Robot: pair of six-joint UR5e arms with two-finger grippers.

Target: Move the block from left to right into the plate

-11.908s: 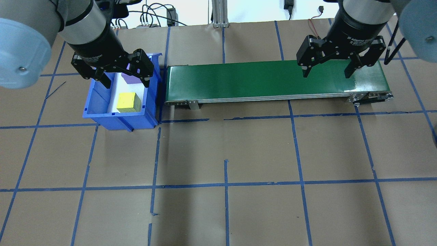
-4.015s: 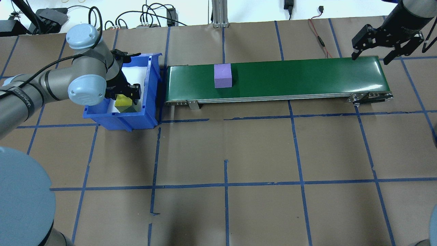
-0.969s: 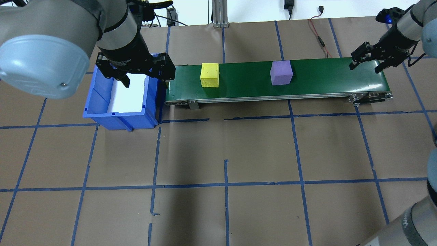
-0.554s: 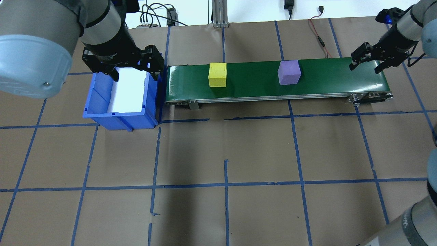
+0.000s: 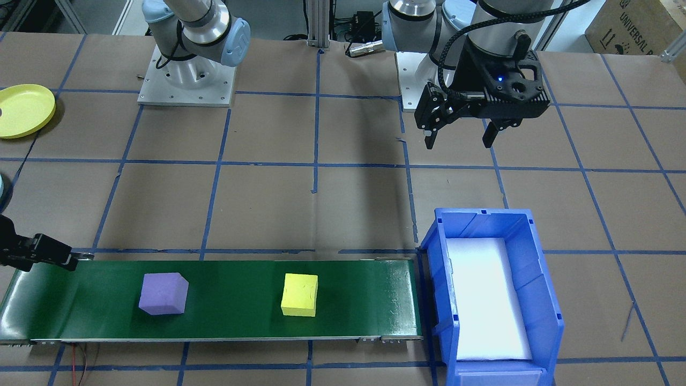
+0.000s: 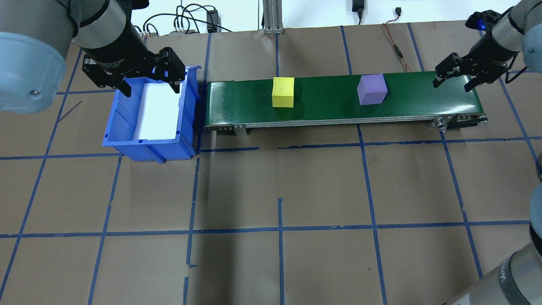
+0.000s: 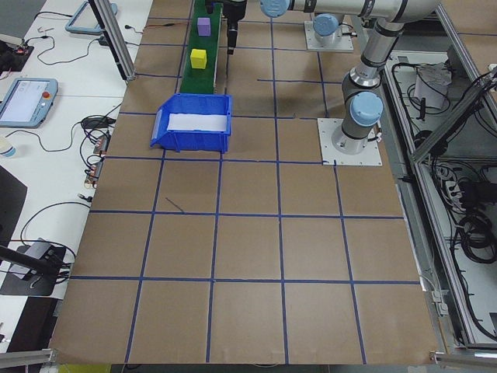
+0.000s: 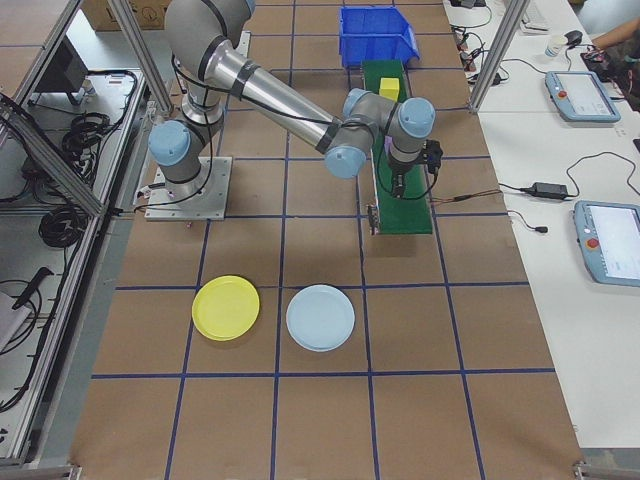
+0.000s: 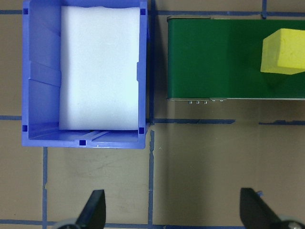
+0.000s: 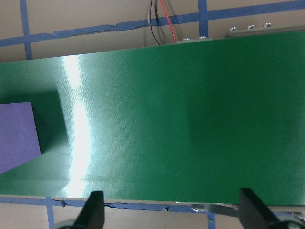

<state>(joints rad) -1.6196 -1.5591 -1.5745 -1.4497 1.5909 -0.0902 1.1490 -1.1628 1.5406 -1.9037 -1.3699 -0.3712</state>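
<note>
Front-facing view: purple foam cube [image 5: 163,294] and yellow foam cube [image 5: 299,294] both sitting on the green conveyor belt [image 5: 236,321], purple one toward 9 o'clock, yellow near the middle. Right gripper [image 5: 40,256] poking in at the 9 o'clock end of the belt, only partly in frame. Left gripper [image 5: 462,133] up at 1 o'clock, fingers spread, holding nothing. Blue bin [image 5: 546,300] at 4 o'clock with a white foam liner, touching the belt end. Yellow plate [image 5: 24,110] way off at 10 o'clock, well apart from both cubes.

Overhead: left gripper [image 6: 146,87] wide open over the far rim of the blue bin [image 6: 123,135]. Right gripper [image 6: 453,82] open above the 3 o'clock end of the belt, purple cube [image 6: 371,89] near it at its 9 o'clock, yellow cube [image 6: 283,92] further along. Brown paper table [image 6: 279,190] gridded with blue tape.

Left side view: tiny, cubes lined up on the belt at 12 o'clock.

Right side view: yellow plate [image 8: 226,307] just beside a pale blue plate [image 8: 320,317], at 6 o'clock of the belt. Tablets and cables on a white bench [image 8: 560,160] at 3 o'clock.

Left wrist: yellow cube at 2 o'clock, open fingertips [image 9: 95,210] below.

Right wrist: purple cube at 9 o'clock, not between the spread fingertips [image 10: 250,205].
</note>
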